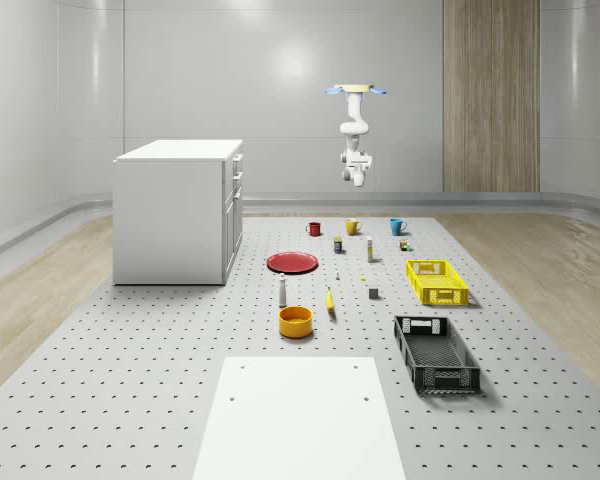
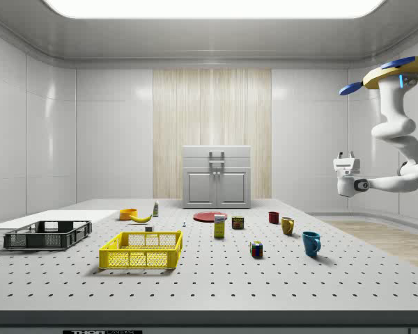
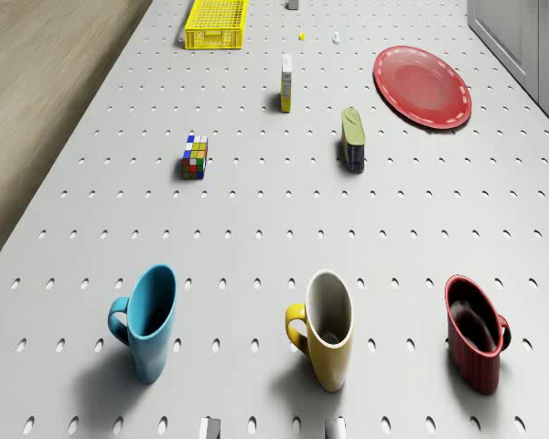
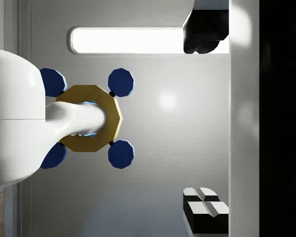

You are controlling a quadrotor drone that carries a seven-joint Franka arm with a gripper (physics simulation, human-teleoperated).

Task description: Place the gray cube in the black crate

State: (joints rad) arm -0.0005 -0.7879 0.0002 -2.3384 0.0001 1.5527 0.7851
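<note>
The small gray cube (image 1: 374,293) sits on the perforated table between the yellow crate and a banana; it is also in the side view (image 2: 148,227) and the drone view (image 3: 293,5). The black crate (image 1: 435,352) (image 2: 47,234) stands at the table's near right in the whole-scene view, with nothing visible inside it. The drone (image 1: 355,90) (image 2: 397,73) hovers high over the table's far end, behind the row of mugs. Its arm folds down, and the gripper (image 2: 347,156) (image 1: 356,165) (image 4: 202,118) points up towards the drone, open and holding nothing, far from the cube and crate.
A yellow crate (image 1: 436,281) stands just behind the black one. Blue (image 3: 151,320), yellow (image 3: 328,327) and red (image 3: 476,331) mugs stand below the drone. A Rubik's cube (image 3: 195,155), red plate (image 3: 423,85), orange bowl (image 1: 295,321) and white cabinet (image 1: 178,210) are also there.
</note>
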